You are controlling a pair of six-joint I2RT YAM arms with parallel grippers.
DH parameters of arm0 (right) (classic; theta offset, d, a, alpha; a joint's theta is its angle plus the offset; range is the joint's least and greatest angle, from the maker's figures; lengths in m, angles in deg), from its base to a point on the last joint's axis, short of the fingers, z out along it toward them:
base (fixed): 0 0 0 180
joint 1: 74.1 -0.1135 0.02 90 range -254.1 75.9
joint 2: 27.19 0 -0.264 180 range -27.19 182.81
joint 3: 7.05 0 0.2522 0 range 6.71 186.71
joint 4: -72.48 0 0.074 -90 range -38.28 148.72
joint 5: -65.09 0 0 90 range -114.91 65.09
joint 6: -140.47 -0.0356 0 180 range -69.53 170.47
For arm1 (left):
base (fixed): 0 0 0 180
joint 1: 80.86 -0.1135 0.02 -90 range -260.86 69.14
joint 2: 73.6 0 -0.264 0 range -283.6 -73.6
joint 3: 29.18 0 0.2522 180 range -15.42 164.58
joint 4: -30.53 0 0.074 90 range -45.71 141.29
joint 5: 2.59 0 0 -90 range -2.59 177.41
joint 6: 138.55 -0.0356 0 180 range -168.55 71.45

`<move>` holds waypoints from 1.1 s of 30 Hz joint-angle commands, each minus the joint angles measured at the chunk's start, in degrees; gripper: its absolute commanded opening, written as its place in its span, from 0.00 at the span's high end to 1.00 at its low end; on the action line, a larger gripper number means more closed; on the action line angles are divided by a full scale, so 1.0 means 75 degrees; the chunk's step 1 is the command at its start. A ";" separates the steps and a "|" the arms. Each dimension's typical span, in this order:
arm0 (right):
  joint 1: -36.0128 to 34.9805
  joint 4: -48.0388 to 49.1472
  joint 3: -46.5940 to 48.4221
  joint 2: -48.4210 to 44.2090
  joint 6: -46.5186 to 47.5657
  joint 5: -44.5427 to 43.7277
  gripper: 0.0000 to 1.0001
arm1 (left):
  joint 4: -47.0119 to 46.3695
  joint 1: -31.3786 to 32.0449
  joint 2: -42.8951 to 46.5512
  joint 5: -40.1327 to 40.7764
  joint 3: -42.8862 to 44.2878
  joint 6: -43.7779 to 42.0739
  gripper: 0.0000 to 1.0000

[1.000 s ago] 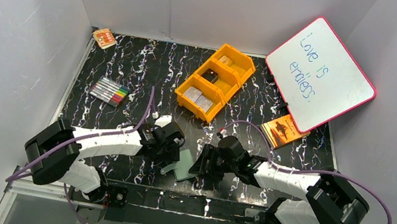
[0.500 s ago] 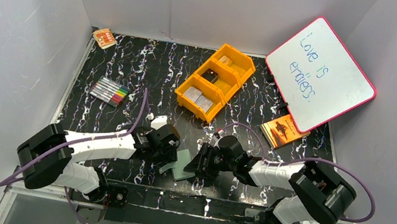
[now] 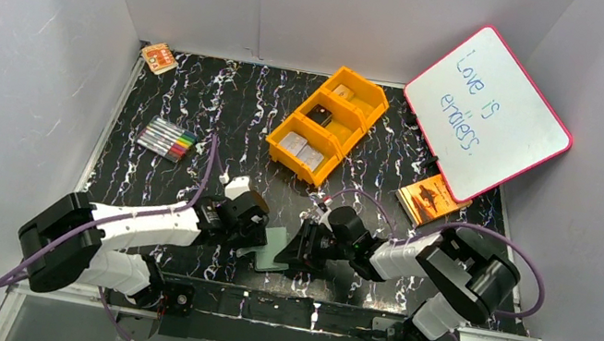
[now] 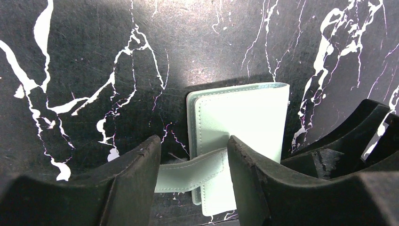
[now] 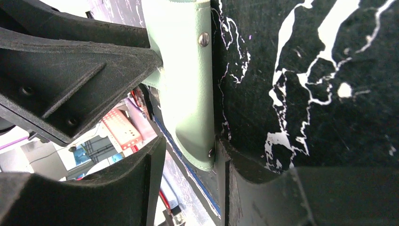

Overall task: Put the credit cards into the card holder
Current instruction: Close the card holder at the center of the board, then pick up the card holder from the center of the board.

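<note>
The card holder (image 3: 272, 251), a pale grey-green folded wallet, lies flat near the table's front edge. My left gripper (image 3: 254, 235) is open and straddles its snap tab (image 4: 188, 172), which lies across the gap between the fingers. My right gripper (image 3: 300, 250) comes in from the other side, open. In the right wrist view, the wallet's riveted edge (image 5: 188, 94) rests against one finger (image 5: 223, 174), while the other finger stands apart. The credit cards sit far off in the orange tray (image 3: 291, 125): silver ones (image 3: 302, 149), a black one (image 3: 319, 114) and a tan one (image 3: 345, 93).
A tilted whiteboard (image 3: 486, 114) leans at the back right, with an orange-brown booklet (image 3: 429, 198) beneath it. Coloured markers (image 3: 165, 139) lie at the left and an orange packet (image 3: 159, 57) in the back left corner. The metal front rail (image 3: 283, 308) runs just in front of the wallet.
Both grippers have narrowed, the right one more. Both arms have shifted a little left, and the wallet has slid slightly left with them.
</note>
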 commanded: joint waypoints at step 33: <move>-0.0016 -0.7137 0.3272 -0.3625 0.5054 -0.3898 1.00 | 0.3894 -0.0053 0.2073 0.2641 0.4271 -0.0220 0.22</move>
